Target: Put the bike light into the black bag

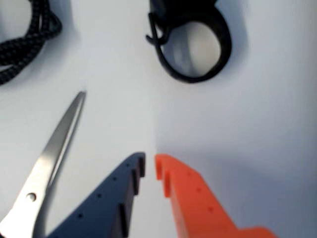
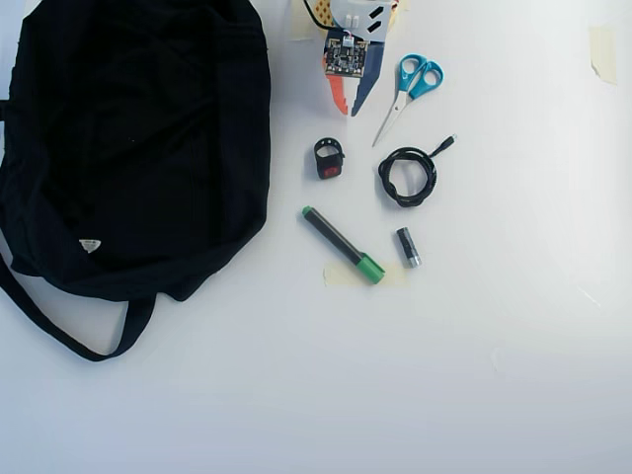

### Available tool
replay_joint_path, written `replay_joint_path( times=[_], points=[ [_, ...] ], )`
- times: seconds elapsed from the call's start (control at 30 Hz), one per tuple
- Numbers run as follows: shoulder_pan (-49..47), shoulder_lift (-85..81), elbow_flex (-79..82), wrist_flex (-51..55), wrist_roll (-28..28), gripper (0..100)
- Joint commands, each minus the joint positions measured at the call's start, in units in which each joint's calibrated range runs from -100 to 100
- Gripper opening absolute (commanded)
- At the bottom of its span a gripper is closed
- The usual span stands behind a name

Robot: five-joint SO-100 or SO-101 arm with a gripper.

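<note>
Near the top edge of the white surface (image 2: 474, 375), the orange-and-blue claw (image 1: 150, 166) hangs with its tips nearly pressed together, holding nothing. Just below it in the overhead view lies the small black rubbery bike light with red lens and loop strap (image 2: 329, 159), between the large black fabric bag (image 2: 138, 138) at the left edge and the coiled black cable (image 2: 407, 176). Light and slightly yielding, it would probably grip well across its blocky body; the soft strap loop (image 1: 198, 49) may flex away.
</note>
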Motion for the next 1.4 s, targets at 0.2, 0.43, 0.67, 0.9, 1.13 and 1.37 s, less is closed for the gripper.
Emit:
replay_joint_path(
  times=[0.2,0.43,0.67,0.9,1.13,1.37],
  points=[
    [-0.3,-0.8,1.1,3.0,0.2,3],
    [-0.3,-0.8,1.1,3.0,0.2,3],
    [-0.3,-0.8,1.1,3.0,0.2,3],
    [-0.3,-0.8,1.1,3.0,0.2,3],
    [-0.5,-0.8,1.1,3.0,0.3,2],
    [-0.4,-0.2,-2.9,2.6,0.3,3]
  ],
)
